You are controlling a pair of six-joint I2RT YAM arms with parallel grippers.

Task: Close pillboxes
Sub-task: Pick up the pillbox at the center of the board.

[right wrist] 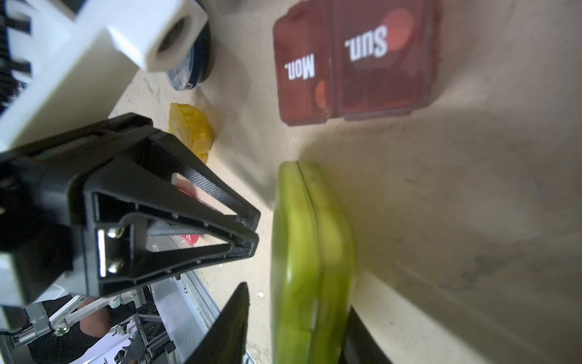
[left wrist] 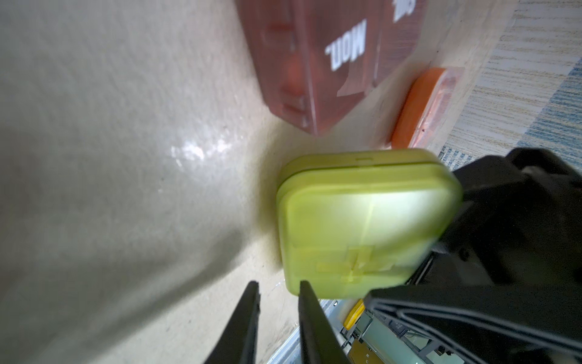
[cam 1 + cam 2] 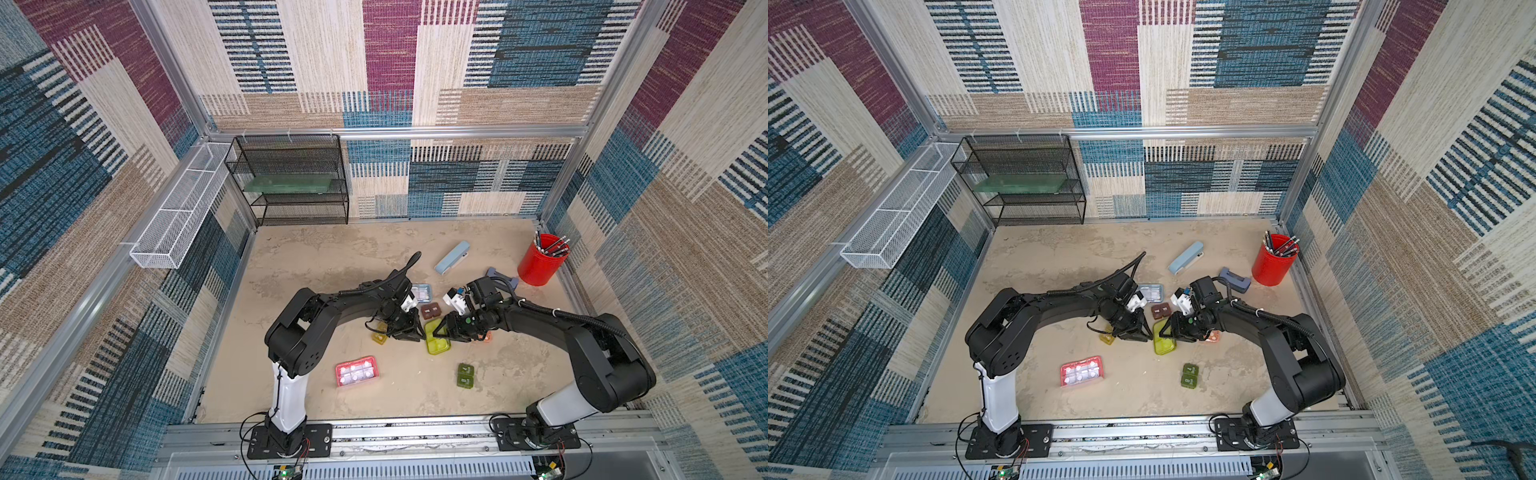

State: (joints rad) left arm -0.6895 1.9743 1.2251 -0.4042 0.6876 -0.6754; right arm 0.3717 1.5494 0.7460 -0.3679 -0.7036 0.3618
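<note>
Yellow-green pillbox sits edge-on between the fingers of the right gripper. Translucent, with rounded corners. The two halves lie together with a thin seam running round. A faint cross of inner walls shows through the broad face.

The right gripper's fingers are spread either side of the box. A strip of table shows between one finger and the box, so there is no clamp. The other finger sits tight at the box's far edge; blur there, so contact is possible but not certain.

Left gripper has its fingers slightly apart at the tips and holds nothing. It is just beside the box's broad face, opposite the right gripper. In both top views the box lies between the two tool heads.

- Brown pillbox is beyond the fingertips, with lids marked "Mon." and "Sun." lying flat.
- Amber pillbox is behind the left gripper.
- Orange pillbox is beside the right gripper.
- Pink pillbox and dark green pillbox are well apart, nearer the arm bases.
</note>
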